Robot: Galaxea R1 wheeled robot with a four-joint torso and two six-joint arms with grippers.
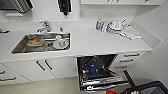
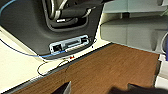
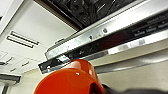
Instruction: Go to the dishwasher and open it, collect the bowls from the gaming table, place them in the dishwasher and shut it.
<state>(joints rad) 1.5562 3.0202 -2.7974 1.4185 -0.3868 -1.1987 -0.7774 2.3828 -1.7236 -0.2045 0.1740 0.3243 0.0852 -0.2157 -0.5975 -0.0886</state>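
The dishwasher (image 1: pixel 109 58) stands open under the white counter, its door (image 1: pixel 125 79) folded down and a rack pulled out. A blue bowl (image 1: pixel 92 69) sits on that rack. My right gripper (image 3: pixel 101 89) is shut on an orange bowl (image 3: pixel 67 80), held just in front of and below the door's steel edge (image 3: pixel 105 30). The same orange bowl (image 1: pixel 111 91) shows at the head view's lower edge, beside my dark right arm (image 1: pixel 147 89). My left gripper (image 2: pixel 97 91) hangs open over a brown wood-look floor (image 2: pixel 107 70) near my base. The gaming table is out of view.
A steel sink (image 1: pixel 18 47) with dishes and a faucet (image 1: pixel 45 26) lies left of the dishwasher. Stacked dishes and a cloth (image 1: pixel 121 28) and a bottle (image 1: pixel 99 24) sit at the counter's back. White cabinet doors (image 1: pixel 45 66) and drawers (image 1: pixel 130 59) flank the appliance.
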